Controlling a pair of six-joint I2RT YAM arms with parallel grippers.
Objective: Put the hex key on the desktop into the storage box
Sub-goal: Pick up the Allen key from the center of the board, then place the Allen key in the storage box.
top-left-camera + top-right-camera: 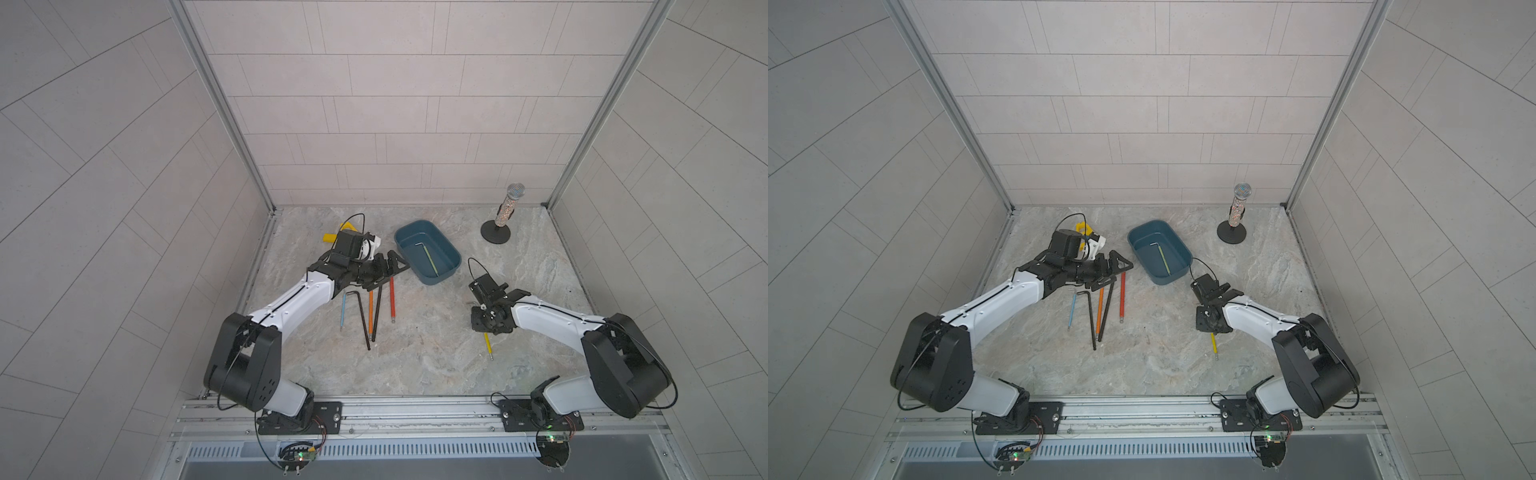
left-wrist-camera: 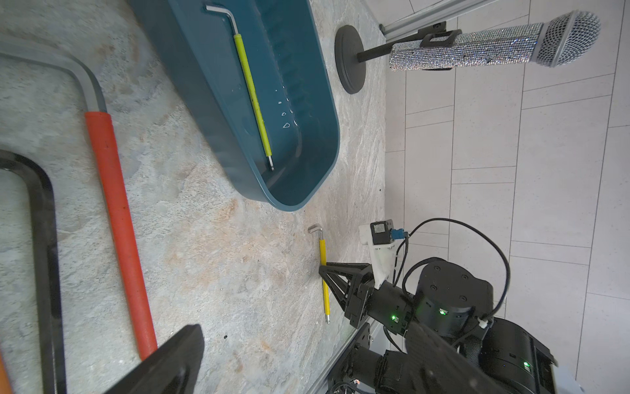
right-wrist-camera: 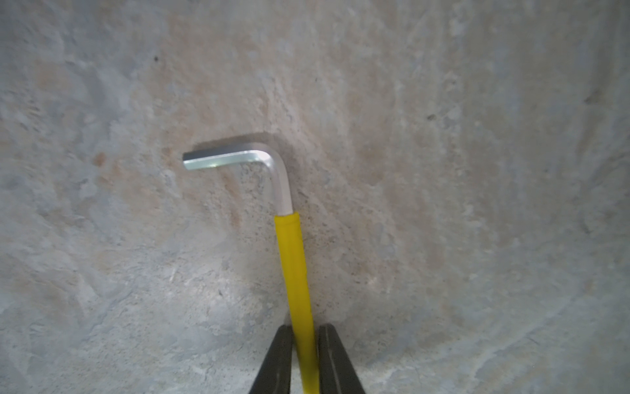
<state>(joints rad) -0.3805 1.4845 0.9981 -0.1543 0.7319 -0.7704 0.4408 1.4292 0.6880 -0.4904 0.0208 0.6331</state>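
The left arm [image 1: 303, 307] and right arm [image 1: 552, 318] are both wearing glossy white shells, dotted with small dark screw holes, between bulky matte-black joint housings. A thin black cable [image 1: 286, 299] is running along each white link and looping free at the wrist. The left hand [image 1: 386, 276] and right hand [image 2: 323, 271] are showing black fingers with open triangular trusswork. A white camera bracket [image 2: 380, 259] is sitting on the right wrist, and small green lights [image 2: 393, 318] are glowing on its black housings. Black base plates [image 1: 328, 409] are carrying silver screws.
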